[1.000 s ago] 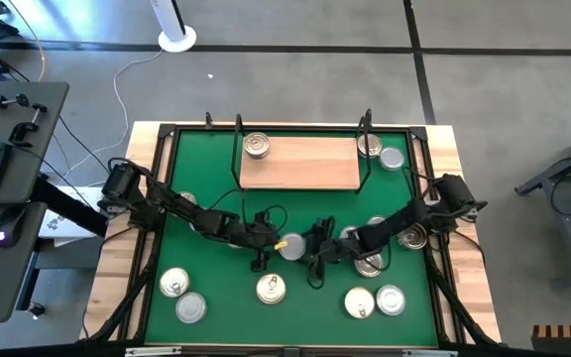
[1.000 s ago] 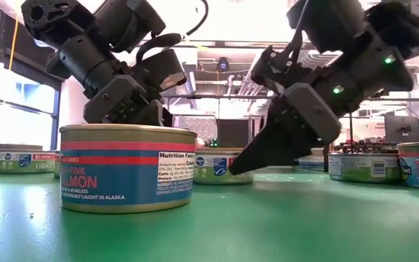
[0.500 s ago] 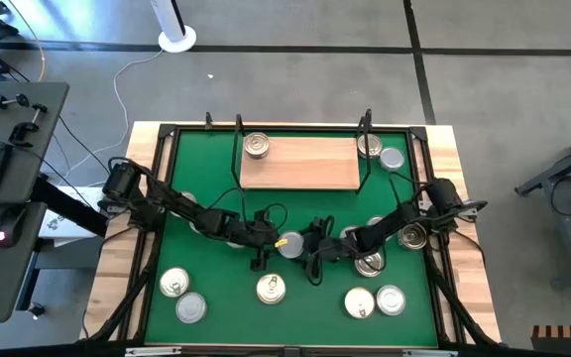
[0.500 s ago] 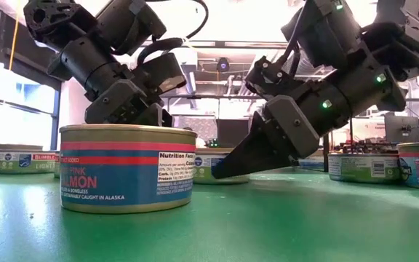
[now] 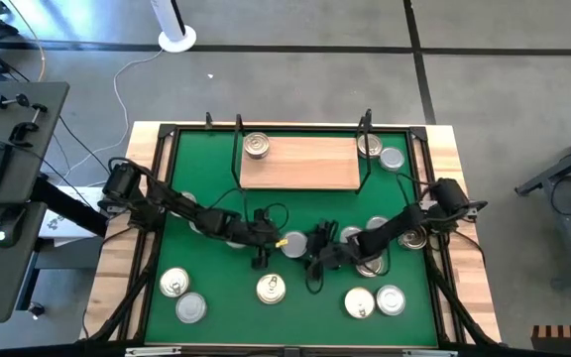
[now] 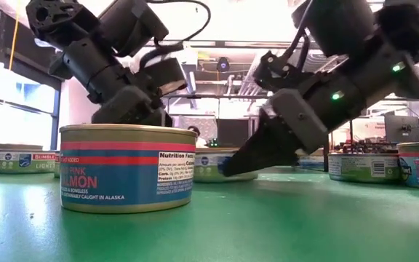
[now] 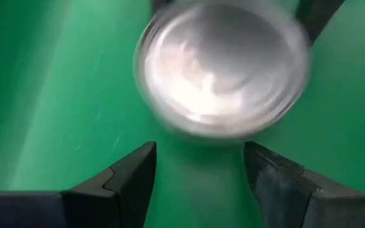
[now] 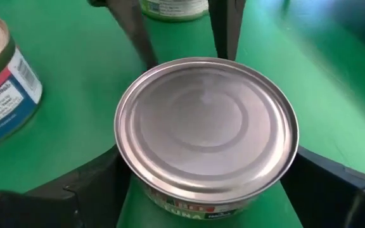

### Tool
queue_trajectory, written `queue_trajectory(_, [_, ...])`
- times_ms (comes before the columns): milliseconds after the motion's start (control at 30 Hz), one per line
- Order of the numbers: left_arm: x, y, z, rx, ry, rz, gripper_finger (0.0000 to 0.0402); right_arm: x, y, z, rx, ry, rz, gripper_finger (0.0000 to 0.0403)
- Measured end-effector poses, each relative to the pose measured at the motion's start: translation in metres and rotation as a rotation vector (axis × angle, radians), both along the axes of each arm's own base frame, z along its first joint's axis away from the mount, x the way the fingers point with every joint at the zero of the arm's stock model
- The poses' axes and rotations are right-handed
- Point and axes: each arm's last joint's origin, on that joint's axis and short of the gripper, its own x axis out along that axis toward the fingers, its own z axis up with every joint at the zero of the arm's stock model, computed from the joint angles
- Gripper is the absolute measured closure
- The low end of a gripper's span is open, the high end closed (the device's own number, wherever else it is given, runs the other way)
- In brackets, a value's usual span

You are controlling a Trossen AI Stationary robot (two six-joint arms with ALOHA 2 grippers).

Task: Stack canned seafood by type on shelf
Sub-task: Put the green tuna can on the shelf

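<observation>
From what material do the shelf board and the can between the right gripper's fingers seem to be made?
Shelf board: probably wood, light tan with faint grain, matte. Can: metal, apparently; its silver-grey lid shines and has pressed rings. A printed label wraps its side.

Even, bright light falls from overhead; in the low view the ceiling lamps burn out to white behind the dark arms. The round silver-lidded tin [image 7: 222, 66] in the left wrist view is smeared by blur, with glare on its lid.

A flat round silver-lidded metal tin [image 8: 206, 130] sits between the right gripper [image 8: 220, 183] fingers, with the left gripper [image 5: 269, 245] just beyond it.
</observation>
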Motion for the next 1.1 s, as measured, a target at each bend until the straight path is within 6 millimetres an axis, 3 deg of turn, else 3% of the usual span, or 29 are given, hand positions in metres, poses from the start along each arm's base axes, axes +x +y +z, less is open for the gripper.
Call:
queue_trajectory(167, [-0.009,0.003,0.001,0.035,0.077,0.060,0.0179,-0.012,0.005,0.012,0.004,0.040,-0.063,0.0058])
queue_trajectory(367, [-0.014,0.004,0.003,0.054,0.107,0.106,0.0179,-0.019,-0.003,0.046,-0.036,0.041,-0.166,0.0094])
queue_trajectory(533, [-0.016,-0.001,0.005,0.085,0.093,0.118,0.0179,-0.007,-0.027,0.090,-0.085,0.048,-0.278,0.0110])
queue_trajectory(667, [-0.016,-0.006,0.007,0.100,0.074,0.115,0.0179,0.003,-0.052,0.109,-0.056,0.157,-0.266,0.0134])
queue_trajectory(833, [-0.017,-0.011,0.007,0.112,0.066,0.108,0.0179,0.007,-0.059,0.108,-0.033,0.235,-0.134,0.0145])
queue_trajectory(933, [-0.018,-0.012,0.007,0.120,0.060,0.117,0.0179,0.001,-0.049,0.101,-0.075,0.230,-0.110,0.0145])
queue_trajectory(1100, [-0.018,-0.014,0.008,0.133,0.039,0.137,0.0179,-0.024,-0.022,0.070,-0.102,0.217,-0.068,0.0144])
